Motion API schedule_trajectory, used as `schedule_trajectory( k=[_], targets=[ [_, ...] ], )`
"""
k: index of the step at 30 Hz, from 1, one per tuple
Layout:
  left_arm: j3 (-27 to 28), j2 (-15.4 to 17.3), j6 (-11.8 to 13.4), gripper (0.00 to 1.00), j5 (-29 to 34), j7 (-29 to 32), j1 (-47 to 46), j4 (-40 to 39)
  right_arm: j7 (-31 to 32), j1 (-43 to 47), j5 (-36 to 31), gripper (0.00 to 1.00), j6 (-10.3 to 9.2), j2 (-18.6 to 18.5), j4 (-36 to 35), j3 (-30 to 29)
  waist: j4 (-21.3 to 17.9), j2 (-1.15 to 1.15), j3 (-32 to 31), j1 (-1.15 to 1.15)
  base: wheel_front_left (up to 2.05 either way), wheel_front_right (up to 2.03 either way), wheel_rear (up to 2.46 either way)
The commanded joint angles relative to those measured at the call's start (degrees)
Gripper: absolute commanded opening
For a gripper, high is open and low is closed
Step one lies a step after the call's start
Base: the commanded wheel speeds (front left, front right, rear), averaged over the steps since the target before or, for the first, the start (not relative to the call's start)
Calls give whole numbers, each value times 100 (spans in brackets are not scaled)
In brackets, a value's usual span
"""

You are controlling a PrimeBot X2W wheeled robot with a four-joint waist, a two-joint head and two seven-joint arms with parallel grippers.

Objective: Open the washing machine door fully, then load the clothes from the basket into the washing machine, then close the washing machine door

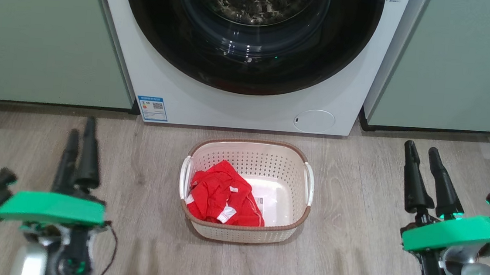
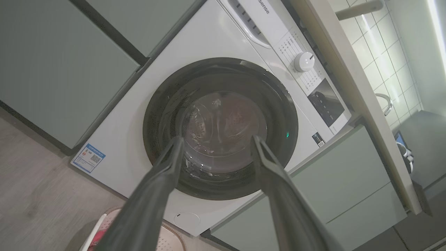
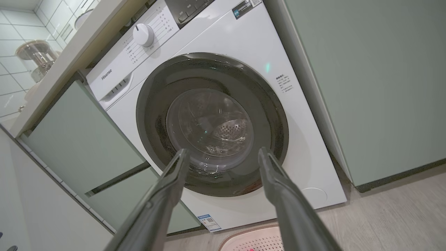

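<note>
Left claw (image 1: pixel 83 125) and right claw (image 1: pixel 421 147) spread, well apart from basket (image 1: pixel 251 142).

Both arms sit low, one on each side of the basket (image 1: pixel 269 165) and well apart from it. The left gripper (image 1: pixel 81 128) stands to the basket's left, its two dark fingers (image 1: pixel 89 160) pointing past the basket's far rim, jaws spread and empty. The right gripper (image 1: pixel 421 148) stands to the basket's right, likewise parted and holding nothing. A green plate (image 1: pixel 47 207) sits on each wrist behind the fingers.
</note>
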Motion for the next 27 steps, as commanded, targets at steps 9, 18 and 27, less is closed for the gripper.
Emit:
schedule_trajectory(
  k=[9, 18, 27],
  targets=[
    [-551, 69, 208, 100, 1217, -207, -267, -427, -217, -285, -752, 100, 0, -73, -335, 142, -28, 0, -3, 0, 0, 0, 0],
    [-1051, 78, 531, 100, 2201, -375, -233, -432, -387, -165, -1323, 100, 0, 16, -18, 152, -46, 0, -49, 0, 0, 0, 0],
    [-1490, 101, 674, 100, 3017, -526, -174, -257, -539, -108, -1692, 100, 0, 21, 377, 179, -81, 0, -111, 0, 0, 0, 0]
  ],
)
